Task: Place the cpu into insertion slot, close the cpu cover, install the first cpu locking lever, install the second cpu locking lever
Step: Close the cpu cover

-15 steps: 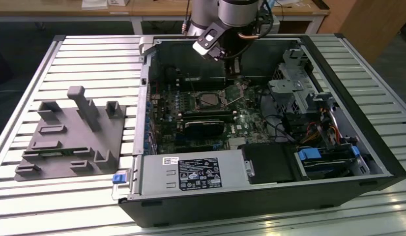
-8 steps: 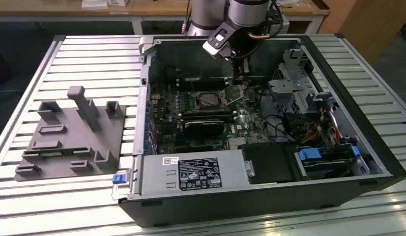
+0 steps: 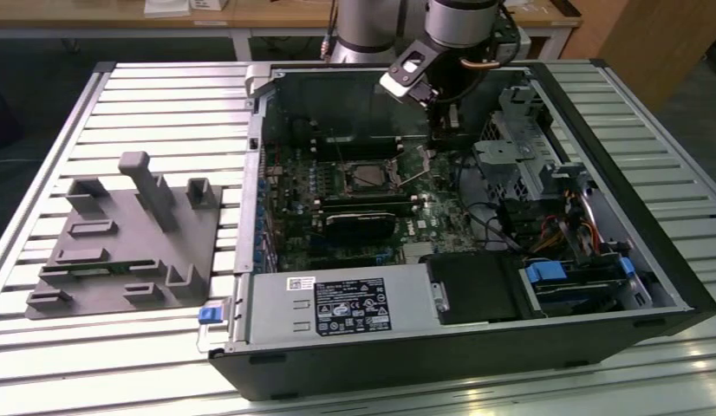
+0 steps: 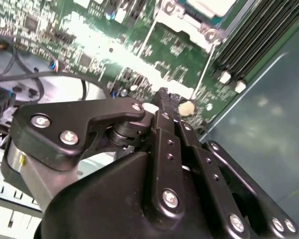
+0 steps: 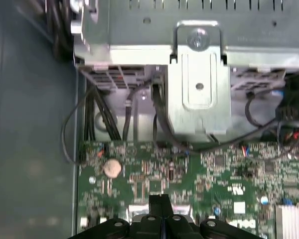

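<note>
- The insertion slot (image 3: 367, 177) is a small square socket with a silvery rim, set flat into the green circuit board inside the open computer case.
- The cpu (image 4: 209, 5) lies in that slot, its pale silver top facing up.
- The cpu cover (image 4: 187, 21), a thin silvery frame, lies around the chip.
- One thin metal locking lever (image 4: 205, 67) runs just beside the slot.

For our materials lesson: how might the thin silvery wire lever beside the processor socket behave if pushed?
The thin silvery wire lever looks slender and long, so it probably flexes springily rather than staying rigid. Its bare smooth metal may let the black claw slip off. Being so thin, it is likely light.
</note>
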